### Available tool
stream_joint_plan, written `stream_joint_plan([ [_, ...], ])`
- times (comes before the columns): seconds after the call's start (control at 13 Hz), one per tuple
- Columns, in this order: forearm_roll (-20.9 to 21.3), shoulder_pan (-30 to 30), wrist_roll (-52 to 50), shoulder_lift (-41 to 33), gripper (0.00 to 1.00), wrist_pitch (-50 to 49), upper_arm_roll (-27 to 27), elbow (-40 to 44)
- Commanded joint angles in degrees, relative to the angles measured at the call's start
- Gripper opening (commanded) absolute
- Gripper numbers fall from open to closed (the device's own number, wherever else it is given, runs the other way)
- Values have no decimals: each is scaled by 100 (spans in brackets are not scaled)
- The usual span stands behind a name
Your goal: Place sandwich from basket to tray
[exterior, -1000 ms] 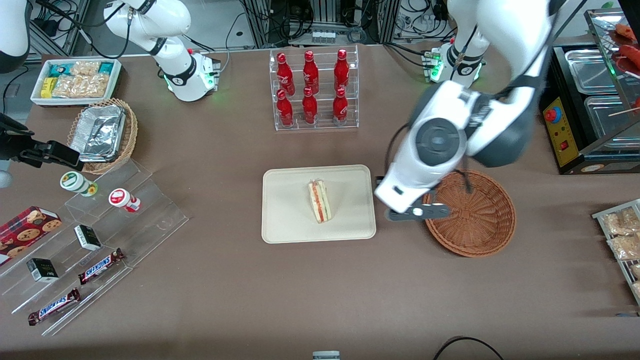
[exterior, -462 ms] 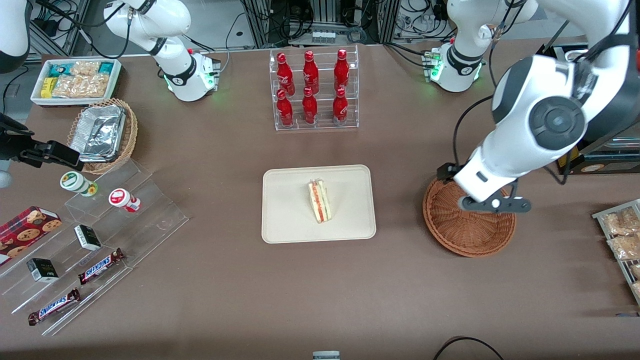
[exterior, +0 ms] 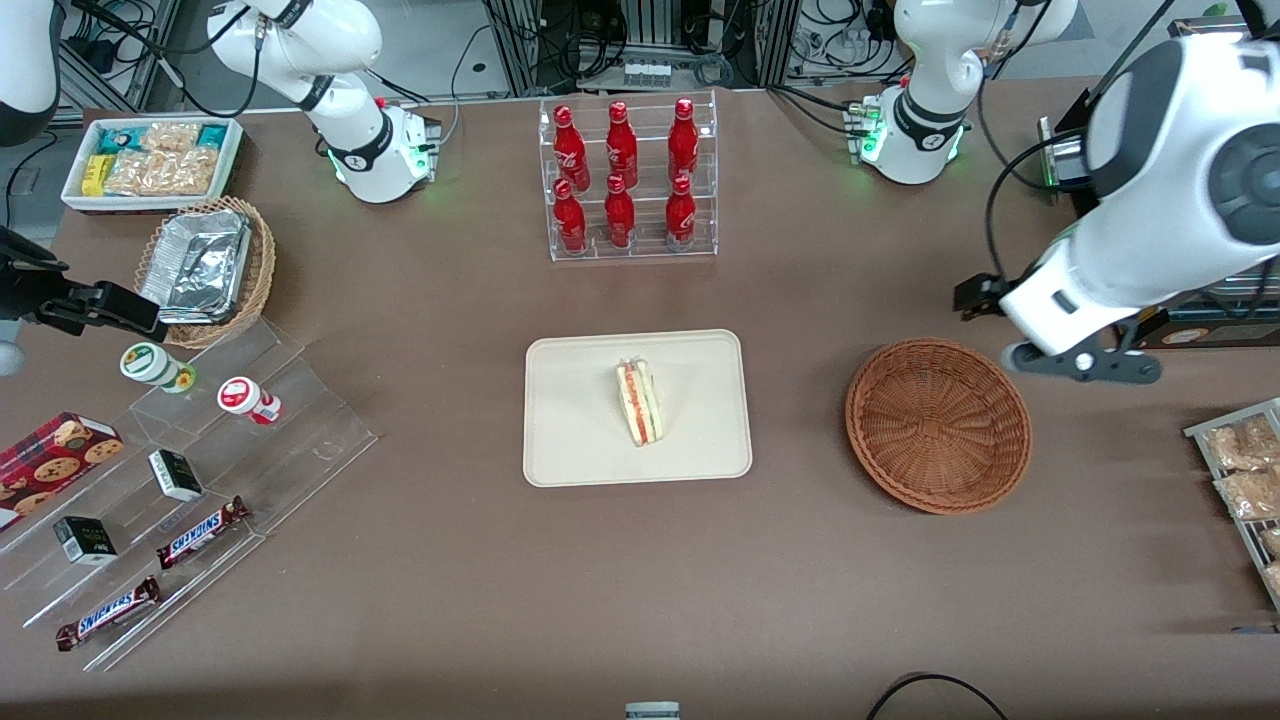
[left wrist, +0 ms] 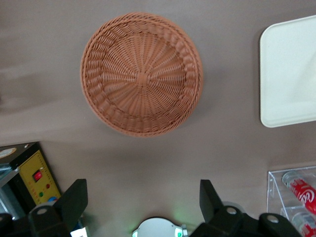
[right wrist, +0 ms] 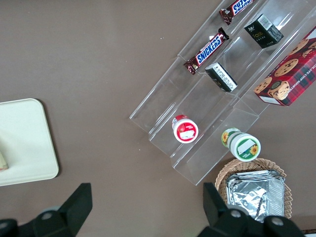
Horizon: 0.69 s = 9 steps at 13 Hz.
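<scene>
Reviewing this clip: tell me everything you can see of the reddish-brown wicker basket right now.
The round, shallow reddish-brown woven wicker basket sits upright on the brown table, beside the flat cream rectangular tray toward the working arm's end. Its weave radiates from a small central hub out to a thicker braided rim. It holds nothing; the triangular clear-wrapped sandwich lies on the tray. Nothing touches the basket but the table. The left arm's gripper hangs open above the table, off to one side of the basket, apart from it.
</scene>
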Motion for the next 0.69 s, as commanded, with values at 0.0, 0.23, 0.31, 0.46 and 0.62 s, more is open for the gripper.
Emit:
stream_joint_plan([
  [0.0, -113, 111, 309, -538, 100, -244, 138, -306],
  [0.23, -113, 305, 309, -855, 100, -526, 138, -385],
  [0.31, -104, 305, 309, -916, 100, -631, 190, -377],
  [0.46, -104, 357, 318, -1048, 100, -693, 295, -377],
  [0.62, -95, 428, 318, -1075, 100, -623, 366, -377],
])
